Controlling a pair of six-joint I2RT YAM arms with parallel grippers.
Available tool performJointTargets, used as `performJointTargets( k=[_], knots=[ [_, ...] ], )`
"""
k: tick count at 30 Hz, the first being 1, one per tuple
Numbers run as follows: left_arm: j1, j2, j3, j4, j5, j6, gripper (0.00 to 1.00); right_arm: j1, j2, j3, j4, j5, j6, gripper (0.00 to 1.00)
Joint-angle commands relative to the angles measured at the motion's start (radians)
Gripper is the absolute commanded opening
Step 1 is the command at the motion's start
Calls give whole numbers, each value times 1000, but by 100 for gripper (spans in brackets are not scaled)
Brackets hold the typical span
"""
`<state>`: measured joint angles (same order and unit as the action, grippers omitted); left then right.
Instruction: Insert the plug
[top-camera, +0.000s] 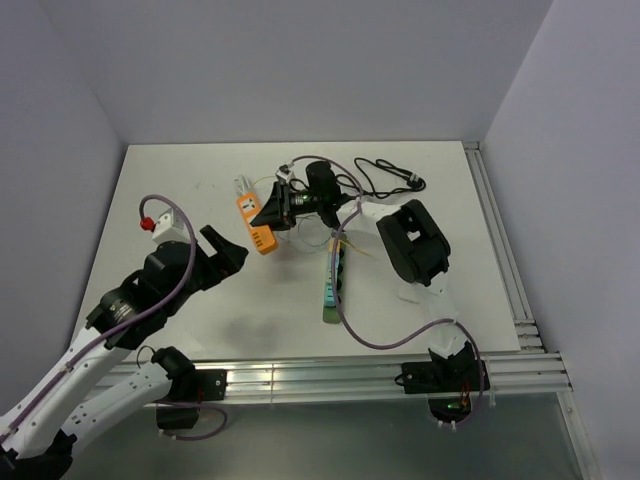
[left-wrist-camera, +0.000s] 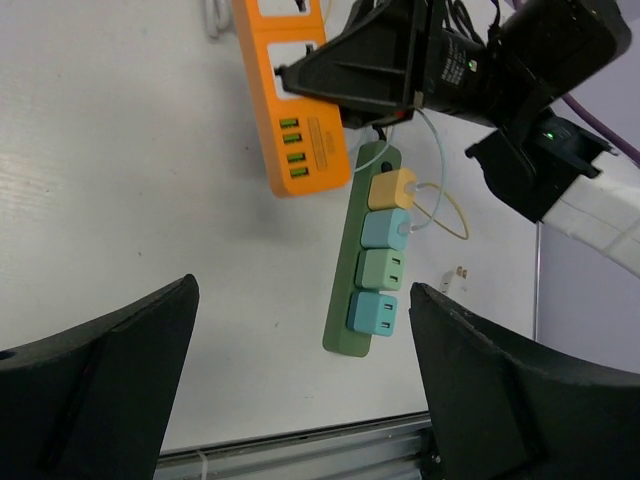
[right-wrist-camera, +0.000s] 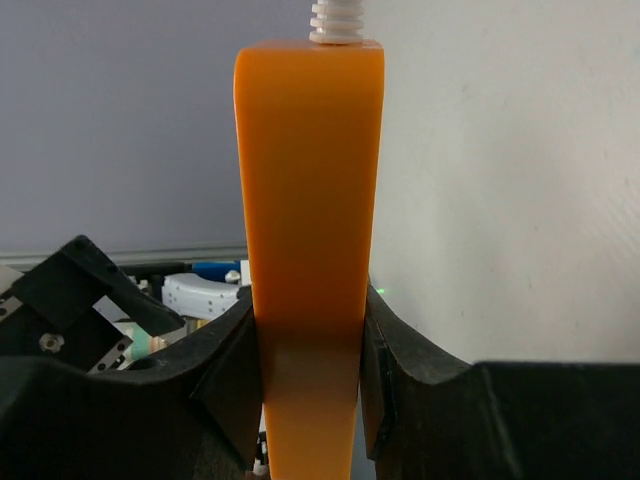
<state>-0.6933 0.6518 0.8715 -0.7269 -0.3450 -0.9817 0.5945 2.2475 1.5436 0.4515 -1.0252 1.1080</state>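
An orange power strip (top-camera: 258, 228) is held up above the table in my right gripper; it also shows in the left wrist view (left-wrist-camera: 292, 120) and the right wrist view (right-wrist-camera: 308, 180). My right gripper (top-camera: 272, 211) is shut on its sides, with the fingers (right-wrist-camera: 400, 360) pressed against the strip. A black cord with a plug (top-camera: 412, 182) lies at the back right. My left gripper (top-camera: 226, 254) is open and empty, hovering over the front left of the table (left-wrist-camera: 100, 180); its own view shows nothing between the fingertips.
A green power strip (top-camera: 331, 300) holding several coloured USB adapters (left-wrist-camera: 385, 270) lies right of the orange one. A small white adapter (left-wrist-camera: 455, 279) lies beside it. Thin cables loop near the right arm. An aluminium rail (top-camera: 330, 375) borders the front edge.
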Motion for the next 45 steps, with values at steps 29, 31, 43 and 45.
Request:
performJointTargets(
  k=[29, 31, 43, 45],
  knots=[
    [308, 138, -301, 337, 324, -35, 76, 202, -138, -344, -389, 373, -372, 16],
    [307, 138, -305, 349, 330, -29, 76, 208, -149, -356, -386, 382, -378, 20],
    [308, 103, -295, 319, 308, 0, 78, 226, -281, -286, -548, 507, -471, 61],
    [308, 92, -295, 310, 302, 8, 78, 234, -298, -275, -563, 514, -476, 63]
  ],
)
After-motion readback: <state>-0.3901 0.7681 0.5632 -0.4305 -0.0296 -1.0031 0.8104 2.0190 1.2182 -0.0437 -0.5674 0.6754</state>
